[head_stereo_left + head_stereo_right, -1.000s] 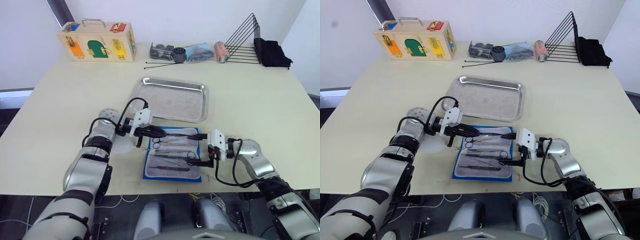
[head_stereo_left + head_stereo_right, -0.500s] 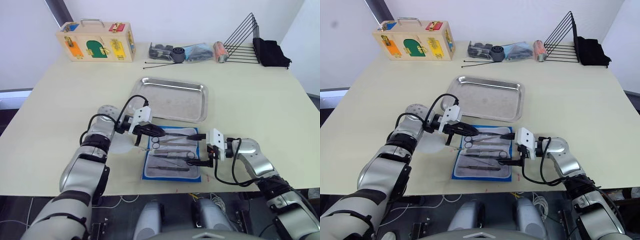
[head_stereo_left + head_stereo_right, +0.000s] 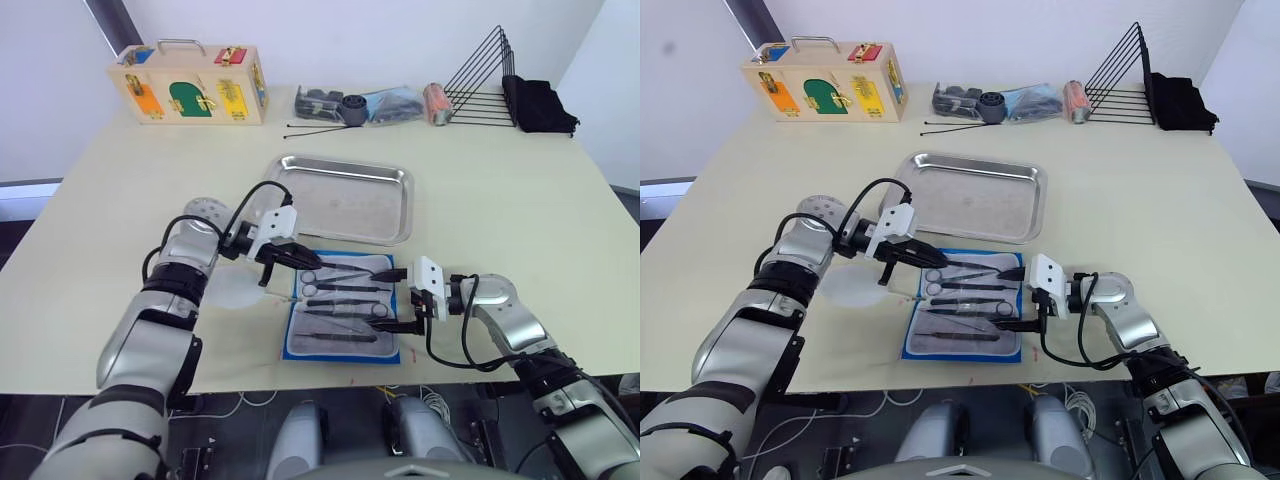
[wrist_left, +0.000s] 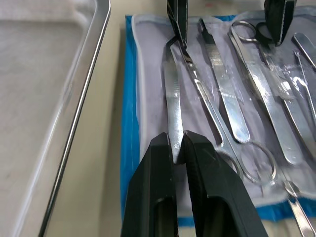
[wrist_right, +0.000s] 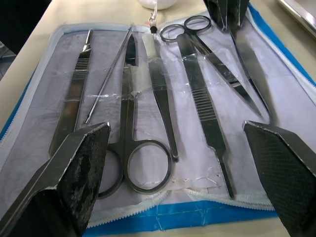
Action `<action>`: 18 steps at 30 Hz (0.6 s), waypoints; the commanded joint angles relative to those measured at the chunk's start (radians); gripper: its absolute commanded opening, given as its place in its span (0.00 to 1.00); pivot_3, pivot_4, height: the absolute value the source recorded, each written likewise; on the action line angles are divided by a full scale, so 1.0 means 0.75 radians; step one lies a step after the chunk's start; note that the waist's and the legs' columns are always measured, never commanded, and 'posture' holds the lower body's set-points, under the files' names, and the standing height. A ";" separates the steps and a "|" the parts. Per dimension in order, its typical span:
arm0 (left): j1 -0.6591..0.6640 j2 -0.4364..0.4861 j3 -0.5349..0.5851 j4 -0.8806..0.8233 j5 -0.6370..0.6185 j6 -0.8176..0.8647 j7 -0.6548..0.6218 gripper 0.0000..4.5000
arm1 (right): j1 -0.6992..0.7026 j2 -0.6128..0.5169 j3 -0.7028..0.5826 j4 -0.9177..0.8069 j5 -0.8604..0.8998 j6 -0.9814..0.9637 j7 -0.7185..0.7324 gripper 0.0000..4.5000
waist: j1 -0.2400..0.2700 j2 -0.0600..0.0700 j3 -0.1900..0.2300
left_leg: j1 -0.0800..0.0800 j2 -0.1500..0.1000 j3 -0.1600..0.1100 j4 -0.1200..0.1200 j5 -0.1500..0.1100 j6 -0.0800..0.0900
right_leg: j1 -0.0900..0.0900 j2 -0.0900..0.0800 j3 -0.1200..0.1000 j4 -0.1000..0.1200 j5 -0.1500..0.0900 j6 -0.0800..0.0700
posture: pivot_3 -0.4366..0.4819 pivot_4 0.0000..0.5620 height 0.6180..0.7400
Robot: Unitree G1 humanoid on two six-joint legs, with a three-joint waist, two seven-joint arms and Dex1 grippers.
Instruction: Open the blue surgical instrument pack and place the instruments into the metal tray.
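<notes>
Extraction is the step in hand: the blue surgical instrument pack [image 3: 342,312] lies unzipped and flat at the near edge of the counter [image 3: 520,200], its pale lining up and the instruments [image 5: 163,98] lined up under clear sleeves. At the pack's right edge the right pincer [image 3: 398,298] is spread wide, one finger near each of the pack's right-hand corners, gripping nothing and seemingly steadying the pouch. On the far-left corner of the pack, the left pincer [image 4: 177,148] is pinched tight on the end of a flat steel blade-like tool [image 4: 173,106] that lies along the lining beside a pair of ring-handled scissors [image 4: 232,143]. Just beyond the pack sits the metal tray [image 3: 398,180], bare and waiting. The next move likely calls for drawing the gripped tool clear of its sleeve without dragging the pouch, then carrying it over the tray's raised rim. At the counter's far edge stand a wooden latch box [image 3: 192,83] and a black wire rack [image 3: 478,75].
</notes>
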 commanded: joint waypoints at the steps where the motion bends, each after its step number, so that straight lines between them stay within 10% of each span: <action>1: -0.046 0.059 0.022 -0.111 -0.056 0.085 -0.049 0.01 | 0.083 -0.042 0.101 0.135 -0.145 0.113 -0.027 1.00 | 0.000 0.000 0.000 | 0.000 0.000 0.000 0.000 0.000 0.000 | 0.000 0.000 0.000 0.000 0.000 0.000 | 0.48 0.27 1.00; 18: -0.039 0.175 0.003 -0.321 -0.078 0.277 -0.049 0.01 | 0.080 -0.034 0.101 0.147 -0.142 0.108 -0.029 1.00 | 0.001 0.000 0.000 | 0.000 0.000 0.000 0.000 0.000 0.000 | 0.000 0.000 0.000 0.000 0.000 0.000 | 0.48 0.27 1.00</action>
